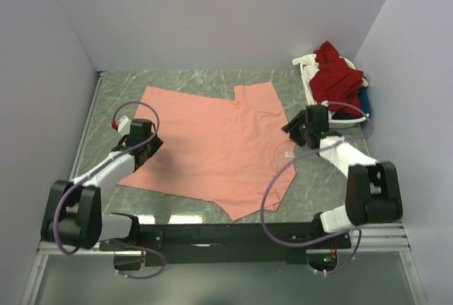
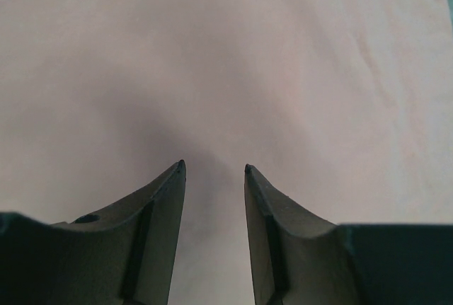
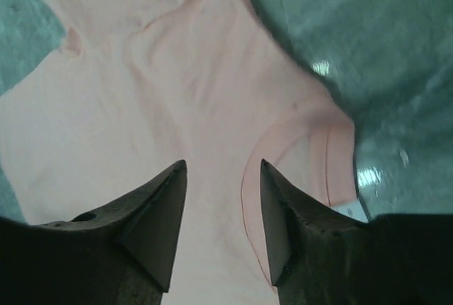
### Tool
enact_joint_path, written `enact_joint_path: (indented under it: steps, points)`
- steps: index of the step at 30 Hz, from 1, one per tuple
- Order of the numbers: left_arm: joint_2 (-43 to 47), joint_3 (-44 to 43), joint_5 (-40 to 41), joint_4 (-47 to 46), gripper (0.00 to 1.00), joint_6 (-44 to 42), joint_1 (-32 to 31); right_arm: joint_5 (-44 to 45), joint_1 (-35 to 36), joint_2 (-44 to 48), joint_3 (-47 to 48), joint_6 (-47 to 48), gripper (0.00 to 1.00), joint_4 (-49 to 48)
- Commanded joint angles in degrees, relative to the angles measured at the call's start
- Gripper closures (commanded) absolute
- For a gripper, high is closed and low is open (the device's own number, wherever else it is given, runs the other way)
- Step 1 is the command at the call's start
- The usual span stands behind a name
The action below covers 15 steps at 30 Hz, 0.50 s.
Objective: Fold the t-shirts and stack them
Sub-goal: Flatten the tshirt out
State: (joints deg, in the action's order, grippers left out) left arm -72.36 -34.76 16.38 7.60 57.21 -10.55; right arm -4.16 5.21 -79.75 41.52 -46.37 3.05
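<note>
The salmon-pink t-shirt point(image 1: 212, 142) lies spread flat in the middle of the green marbled worktop point(image 1: 177, 82). Its neckline points towards the right arm and its hem towards the left arm. One sleeve reaches towards the back wall and the other towards the near edge. A small white neck label point(image 1: 288, 154) sits just at the collar (in the right wrist view it shows at the lower right, point(image 3: 350, 209)).

The left end effector point(image 1: 150, 148) hangs over the hem side of the shirt, close to its left edge. In the left wrist view its two fingers stand apart point(image 2: 212, 169) with only smooth pink cloth showing between them and nothing gripped. I cannot tell whether the tips touch the cloth.

The right end effector point(image 1: 293, 135) is over the collar side, just beside the neckline. In the right wrist view its fingers are also spread point(image 3: 223, 165) and hold nothing. The curved collar seam runs under and beside the right-hand finger point(image 3: 279, 220).

At the far right corner stands a white slatted basket point(image 1: 348, 112), well apart from the spread shirt. A dark red t-shirt point(image 1: 338, 71) is heaped on top of it. A bit of blue cloth point(image 1: 364, 100) shows at its right side, and white cloth point(image 1: 306, 61) hangs at its rear left.
</note>
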Motion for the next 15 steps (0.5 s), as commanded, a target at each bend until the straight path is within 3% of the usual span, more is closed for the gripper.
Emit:
enact_joint_path:
  steps: [1, 9, 15]
  points:
    - [-5.15, -4.60, 0.50, -4.78, 0.56, -1.84, -0.18, 3.11, -0.03, -9.77, 9.51, 2.68, 0.48, 3.71]
    - [-20.62, -14.97, -1.18, -3.29, 0.57, -2.99, -0.18, 0.04, 0.24, -27.28, 24.74, 6.82, 0.62, 12.66]
    - [-28.53, -21.03, -3.55, -2.33, 0.57, -0.88, -0.18, -0.49, 0.32, -36.78, 40.37, 9.63, 0.66, 21.80]
